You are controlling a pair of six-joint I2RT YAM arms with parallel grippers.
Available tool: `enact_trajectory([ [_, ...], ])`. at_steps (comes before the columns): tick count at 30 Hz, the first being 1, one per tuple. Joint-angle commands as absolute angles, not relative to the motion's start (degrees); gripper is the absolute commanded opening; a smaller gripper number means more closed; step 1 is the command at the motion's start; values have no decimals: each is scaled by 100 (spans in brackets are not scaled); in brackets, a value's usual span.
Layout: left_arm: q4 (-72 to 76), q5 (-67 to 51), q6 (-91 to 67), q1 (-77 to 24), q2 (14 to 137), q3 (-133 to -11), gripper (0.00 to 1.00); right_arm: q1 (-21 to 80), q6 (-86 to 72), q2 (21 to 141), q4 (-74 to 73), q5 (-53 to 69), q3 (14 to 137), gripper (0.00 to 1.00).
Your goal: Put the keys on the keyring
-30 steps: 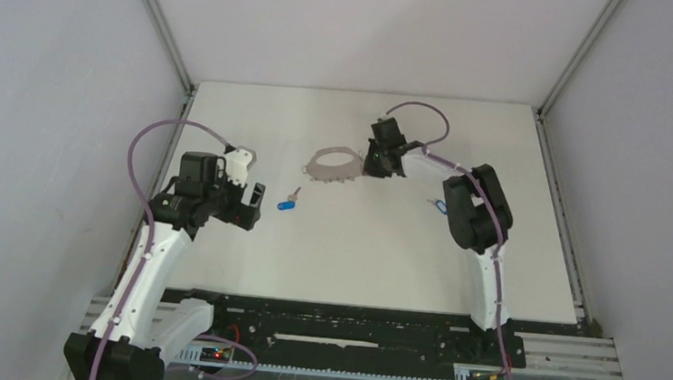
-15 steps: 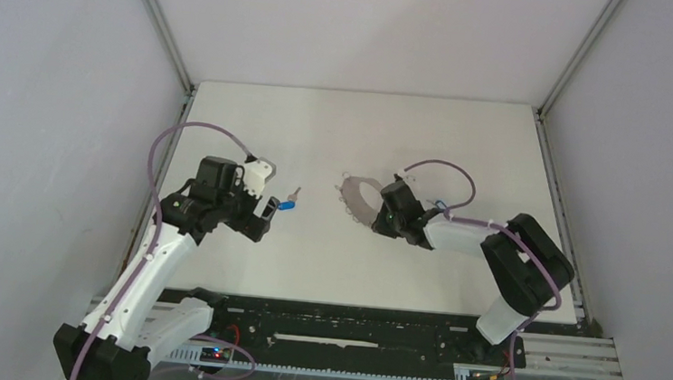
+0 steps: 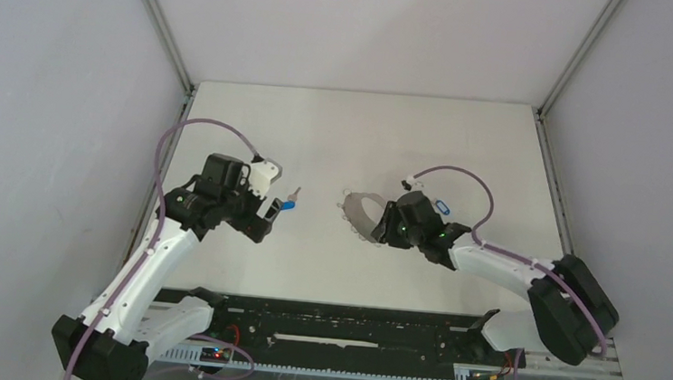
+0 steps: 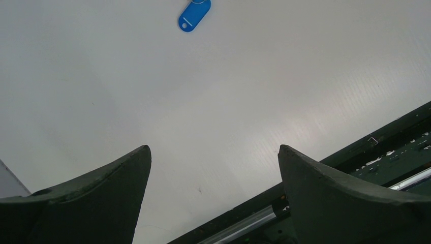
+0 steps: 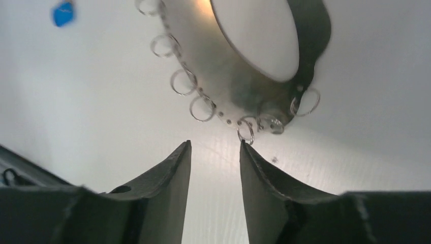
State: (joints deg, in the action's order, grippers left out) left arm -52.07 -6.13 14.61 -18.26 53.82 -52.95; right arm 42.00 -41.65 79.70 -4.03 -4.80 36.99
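- The white-and-black left arm (image 3: 161, 256) is bent at the elbow and angles in toward the middle. Its black two-finger left gripper (image 4: 213, 150) is spread wide.
- The matching right arm (image 3: 501, 266) lies low, stretched leftward. The black right gripper (image 5: 214, 145) has its jaws only a narrow gap apart.

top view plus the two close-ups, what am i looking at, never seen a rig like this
A robot's left arm and right arm are bolted at the near edge of a white table. The top view looks down from above and behind them. The other two pictures come from wrist cameras; the dark wedges are each gripper's own fingers. The left gripper is wide open near a dark blue key. The right gripper is partly open, nothing between its fingers; the keyring, a grey hoop fringed with wire loops, sits just past its tips. A lighter key lies beyond the right arm. Nothing is held.
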Motion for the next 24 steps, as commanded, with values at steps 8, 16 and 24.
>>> enact_trajectory([
  [8, -5246, -525, 1652, -1863, 5734, -5718, 100, 3377, -1895, 8776, -267, 818, 5614, 55],
  [16, -5203, -356, 1732, -1868, 5791, -5673, 100, 3290, -2072, 9814, -1070, 40, 6750, 52],
  [24, -5186, -516, 1924, -1863, 5706, -5668, 100, 3962, -3112, 8519, -1838, -1487, 5186, 59],
])
